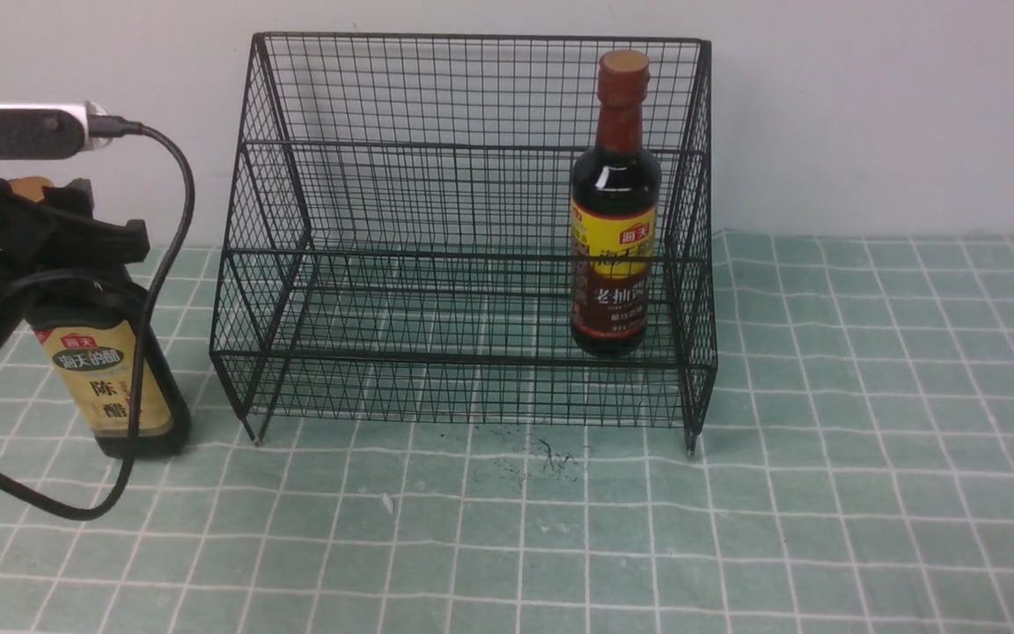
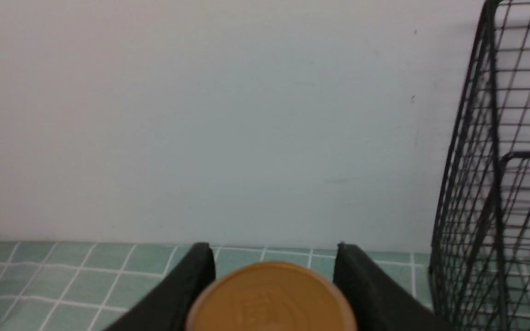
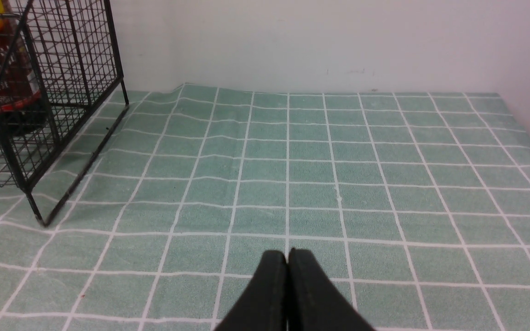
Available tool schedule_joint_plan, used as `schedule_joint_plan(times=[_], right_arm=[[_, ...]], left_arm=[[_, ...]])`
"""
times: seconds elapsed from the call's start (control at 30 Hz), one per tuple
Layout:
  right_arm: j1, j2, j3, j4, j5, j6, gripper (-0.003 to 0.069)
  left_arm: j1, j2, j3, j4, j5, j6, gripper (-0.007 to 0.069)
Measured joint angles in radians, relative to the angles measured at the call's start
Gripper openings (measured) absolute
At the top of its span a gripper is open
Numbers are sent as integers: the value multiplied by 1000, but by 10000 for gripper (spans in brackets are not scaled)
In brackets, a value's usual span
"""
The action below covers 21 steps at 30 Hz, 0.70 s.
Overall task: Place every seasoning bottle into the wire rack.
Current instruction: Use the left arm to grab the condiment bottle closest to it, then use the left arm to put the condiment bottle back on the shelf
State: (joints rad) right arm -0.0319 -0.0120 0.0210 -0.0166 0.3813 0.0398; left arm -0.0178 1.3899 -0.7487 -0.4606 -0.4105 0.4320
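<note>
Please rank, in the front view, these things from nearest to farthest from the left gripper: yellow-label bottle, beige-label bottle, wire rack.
1. Beige-label bottle: right at the left gripper, left of the rack.
2. Wire rack: middle; its left side comes next.
3. Yellow-label bottle: inside the rack, toward its right end.

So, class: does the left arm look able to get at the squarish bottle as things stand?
Probably yes: the bottle stands outside the wire rack, its cap between the left jaws, with nothing visibly blocking them.
</note>
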Motion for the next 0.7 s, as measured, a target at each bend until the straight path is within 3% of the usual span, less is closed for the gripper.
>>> schedule_joint_plan(times=[0.13, 0.4, 0.7], right_arm=[[0, 0, 0, 0, 0, 0, -13], [0, 0, 0, 0, 0, 0, -13], [0, 0, 0, 0, 0, 0, -13]], left_arm=[[0, -133, -104, -65, 92, 48, 300], [-9, -224, -340, -71, 216, 58, 300], [-180, -51, -522, -101, 247, 54, 300]])
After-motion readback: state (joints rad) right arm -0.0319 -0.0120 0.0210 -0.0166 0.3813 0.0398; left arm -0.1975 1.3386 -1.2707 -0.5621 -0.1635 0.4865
